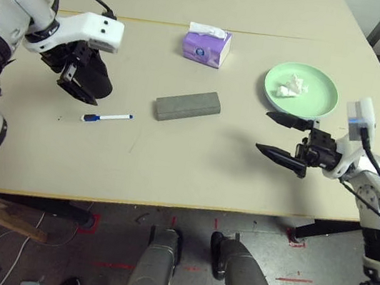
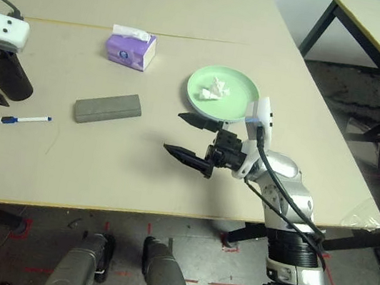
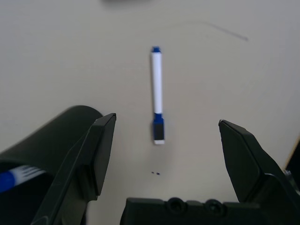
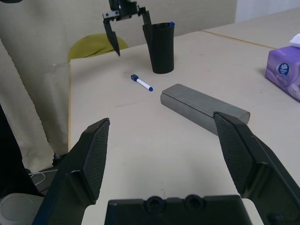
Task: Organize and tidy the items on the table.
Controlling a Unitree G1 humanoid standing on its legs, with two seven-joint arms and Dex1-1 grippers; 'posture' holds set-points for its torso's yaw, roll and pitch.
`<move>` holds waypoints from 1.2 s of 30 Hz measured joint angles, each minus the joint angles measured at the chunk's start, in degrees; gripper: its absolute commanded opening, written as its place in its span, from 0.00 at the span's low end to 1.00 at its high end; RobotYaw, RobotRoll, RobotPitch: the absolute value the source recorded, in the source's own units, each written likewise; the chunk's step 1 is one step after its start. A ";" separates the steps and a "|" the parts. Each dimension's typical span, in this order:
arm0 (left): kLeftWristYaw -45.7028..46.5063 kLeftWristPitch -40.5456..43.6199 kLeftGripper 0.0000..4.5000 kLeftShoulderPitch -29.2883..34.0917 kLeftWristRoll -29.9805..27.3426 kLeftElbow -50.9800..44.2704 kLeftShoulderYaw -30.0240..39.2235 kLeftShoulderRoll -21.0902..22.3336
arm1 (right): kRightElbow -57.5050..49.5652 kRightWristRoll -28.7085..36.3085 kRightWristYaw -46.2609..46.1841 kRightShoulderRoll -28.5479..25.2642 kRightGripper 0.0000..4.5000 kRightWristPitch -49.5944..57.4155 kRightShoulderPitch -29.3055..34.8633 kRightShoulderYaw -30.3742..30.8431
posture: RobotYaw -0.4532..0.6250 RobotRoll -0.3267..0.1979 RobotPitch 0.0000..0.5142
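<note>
Nearest the camera, at the right of the head view, the right gripper [image 1: 282,137] lies level above the large beige tabletop [image 1: 193,165], its two black fingers spread wide and empty, pointing toward picture left; the silver forearm runs off to the lower right.

Centre of frame: the grey oblong glasses case [image 1: 188,106], long axis running left to right and tilted up slightly at its right end.

Left of centre: a white marker with a blue cap [image 1: 107,118] lies flat, long axis almost horizontal, capped end toward the left.

Upper left: the left gripper [image 1: 78,74] points steeply down over the table, jaws wide apart and holding nothing. Just beside one finger stands the black tapered cup [image 4: 162,47], upright, with a second blue-capped marker [image 3: 14,176] inside.

Upper right: the green round plate [image 1: 302,90] holds the crumpled white tissue [image 1: 293,86].

Upper centre: a purple tissue box [image 1: 206,44].
</note>
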 measured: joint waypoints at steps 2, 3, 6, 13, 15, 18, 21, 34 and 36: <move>0.00 -0.80 0.99 1.26 -0.61 0.07 -1.12 -0.05 | -0.49 0.05 -0.05 -0.08 1.00 0.16 0.00 0.00 | 0.32 0.62 0.37; 0.00 -1.35 0.99 2.07 -0.72 0.14 -1.60 -0.11 | -0.80 0.07 -0.06 -0.16 1.00 0.30 0.01 0.00 | 0.32 0.62 0.37; -0.01 -2.57 0.99 3.74 -0.83 0.58 -2.54 -0.37 | -1.15 0.20 -0.05 -0.40 1.00 0.73 0.01 0.00 | 0.31 0.62 0.36; -0.07 -7.40 0.99 7.93 1.85 3.45 0.55 -3.56 | -1.88 0.45 -0.08 -0.76 1.00 1.69 0.01 0.00 | 0.31 0.62 0.35; -0.07 -8.50 0.99 8.24 3.60 4.67 2.99 -4.76 | -2.56 0.56 -0.10 -0.77 1.00 1.88 0.01 0.00 | 0.31 0.62 0.34; 0.06 -10.40 0.99 8.37 7.71 6.42 7.46 -6.05 | -3.26 0.61 -0.15 -0.77 1.00 2.23 0.12 -0.01 | 0.31 0.62 0.34; 0.18 -11.24 0.99 8.56 11.42 7.59 11.12 -7.06 | -3.37 0.64 -0.25 -0.83 1.00 2.41 0.61 -0.01 | 0.30 0.62 0.34; 2.03 -11.27 0.99 8.88 23.58 10.44 21.29 -9.98 | -4.50 0.90 -0.84 -1.01 1.00 2.75 0.90 -0.17 | 0.29 0.62 0.33; 3.63 -11.18 0.99 9.17 25.04 10.88 22.12 -10.46 | -4.73 1.00 -1.07 -1.03 1.00 2.94 0.96 -0.28 | 0.29 0.62 0.33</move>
